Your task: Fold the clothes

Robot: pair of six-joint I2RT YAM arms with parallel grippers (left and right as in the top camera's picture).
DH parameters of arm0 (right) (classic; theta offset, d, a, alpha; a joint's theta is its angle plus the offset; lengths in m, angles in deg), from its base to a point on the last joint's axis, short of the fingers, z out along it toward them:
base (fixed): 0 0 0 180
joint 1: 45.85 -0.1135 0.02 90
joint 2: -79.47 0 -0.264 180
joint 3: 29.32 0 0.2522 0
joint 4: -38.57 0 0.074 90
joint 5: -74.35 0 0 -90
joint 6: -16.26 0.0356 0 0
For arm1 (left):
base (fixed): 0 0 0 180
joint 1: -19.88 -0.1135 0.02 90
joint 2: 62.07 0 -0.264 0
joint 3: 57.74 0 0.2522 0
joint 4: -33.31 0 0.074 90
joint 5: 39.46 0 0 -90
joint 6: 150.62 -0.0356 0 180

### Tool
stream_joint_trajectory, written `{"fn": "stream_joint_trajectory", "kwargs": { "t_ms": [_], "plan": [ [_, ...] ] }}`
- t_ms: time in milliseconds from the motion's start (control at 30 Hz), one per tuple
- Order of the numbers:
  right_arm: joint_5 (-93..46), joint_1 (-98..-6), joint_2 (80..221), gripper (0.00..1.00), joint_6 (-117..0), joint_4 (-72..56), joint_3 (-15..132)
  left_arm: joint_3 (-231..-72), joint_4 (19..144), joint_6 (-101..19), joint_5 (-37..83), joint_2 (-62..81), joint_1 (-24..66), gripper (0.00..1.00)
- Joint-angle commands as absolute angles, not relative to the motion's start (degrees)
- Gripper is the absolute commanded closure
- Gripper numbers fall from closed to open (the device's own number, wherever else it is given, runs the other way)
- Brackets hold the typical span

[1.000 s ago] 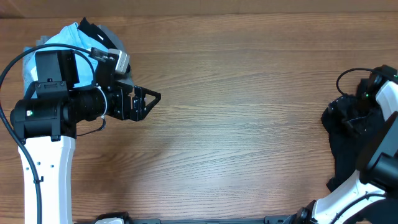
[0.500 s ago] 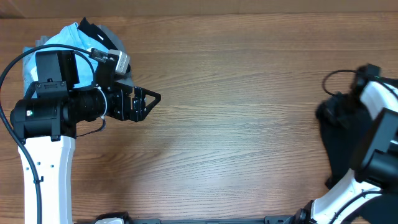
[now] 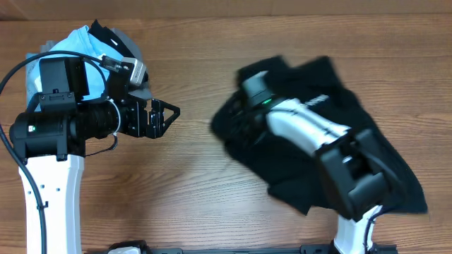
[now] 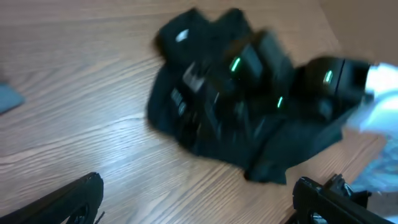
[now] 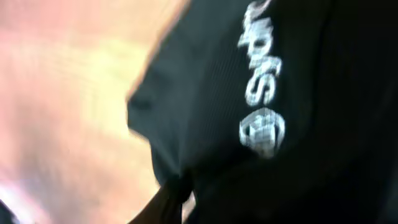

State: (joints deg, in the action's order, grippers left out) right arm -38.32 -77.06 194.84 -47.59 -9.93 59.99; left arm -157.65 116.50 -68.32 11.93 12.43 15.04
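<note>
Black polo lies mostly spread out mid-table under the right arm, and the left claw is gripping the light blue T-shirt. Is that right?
Not quite. The left claw grips nothing: the overhead view shows it open above the table, beside the light blue T-shirt rather than on it. The black polo does lie mostly spread out mid-table under the right arm.

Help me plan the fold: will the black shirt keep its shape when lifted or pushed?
Probably floppy: the black shirt lies mostly spread out on the table, so it should sag wherever unsupported. Likely light, since it looks like thin cloth. On the smooth wood it may slide and bunch up when pushed.
</note>
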Motion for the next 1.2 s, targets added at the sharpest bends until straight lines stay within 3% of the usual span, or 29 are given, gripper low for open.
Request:
{"fn": "stream_joint_trajectory", "kwargs": {
  "t_ms": [0,333,633,900,1033,1167],
  "plan": [
    [-30.5,-79.7,193.3,0.76,-50.2,-13.0,62.6,-161.2,116.7,-69.2,13.1,12.3,15.4,0.00],
    [-26.0,-67.9,174.4,0.60,-51.5,-20.0,64.5,-161.3,114.4,-69.2,13.3,12.7,19.5,0.00],
    [-26.4,-52.0,155.8,0.32,-51.5,-26.9,64.5,-161.3,111.6,-69.3,24.0,20.4,37.4,0.00],
    [-26.4,-46.4,151.2,0.28,-51.5,-34.7,64.5,-161.3,108.3,-62.0,37.0,34.9,39.0,0.00],
    [-26.1,-46.1,151.3,0.28,-52.1,-37.8,64.4,-161.3,103.5,-59.1,36.1,44.1,39.1,0.01],
    [-25.9,-46.1,151.3,0.28,-53.3,-39.1,64.4,-161.3,96.9,-58.9,33.8,50.6,39.7,0.12]
  ]
}}
